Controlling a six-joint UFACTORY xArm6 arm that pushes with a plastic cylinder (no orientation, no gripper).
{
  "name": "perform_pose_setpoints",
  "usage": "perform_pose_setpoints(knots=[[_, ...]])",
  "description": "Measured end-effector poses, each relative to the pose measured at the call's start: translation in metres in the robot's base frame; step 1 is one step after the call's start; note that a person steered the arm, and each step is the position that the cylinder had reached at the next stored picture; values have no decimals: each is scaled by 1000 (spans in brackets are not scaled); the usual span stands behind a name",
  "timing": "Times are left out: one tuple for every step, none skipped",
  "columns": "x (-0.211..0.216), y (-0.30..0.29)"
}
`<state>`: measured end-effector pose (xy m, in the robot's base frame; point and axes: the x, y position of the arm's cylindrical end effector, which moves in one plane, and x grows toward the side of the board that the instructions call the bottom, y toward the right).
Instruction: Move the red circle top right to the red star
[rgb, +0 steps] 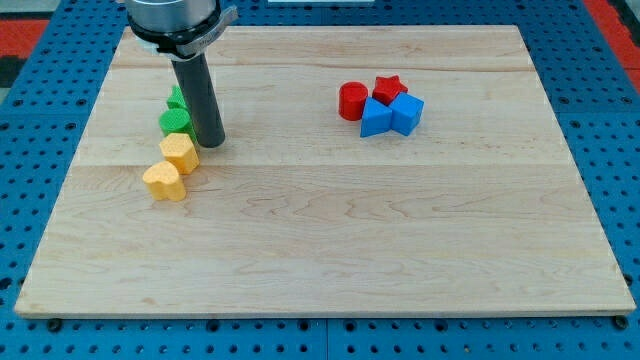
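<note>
Nearest, a yellow heart-shaped block (163, 181) sits toward the wooden tabletop's (330, 250) left edge. My tip (210, 143), with no claw, stands beside the green blocks. Red circle (352, 101) touches red star (388, 88) leftward; next: cross rightward, approach it.

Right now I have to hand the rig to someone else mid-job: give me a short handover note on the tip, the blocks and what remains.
Tip: my tip is down on the board at the view's left, just right of the green blocks and above-right of the two yellow blocks, far from the red ones.
Job's blocks: the red circle sits directly left of the red star, close beside it. Two blue blocks crowd just below the star.
Done: apparently nothing yet; the circle is on the star's left.
Left: cross to the red circle and push it round to the star's top right, avoiding the blue blocks.
</note>
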<state>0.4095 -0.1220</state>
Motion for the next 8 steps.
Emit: perform_pose_setpoints(knots=[[-8,76],[-9,120],[-33,152],[-63,177],[-81,192],[-85,195],[-85,194],[-85,192]])
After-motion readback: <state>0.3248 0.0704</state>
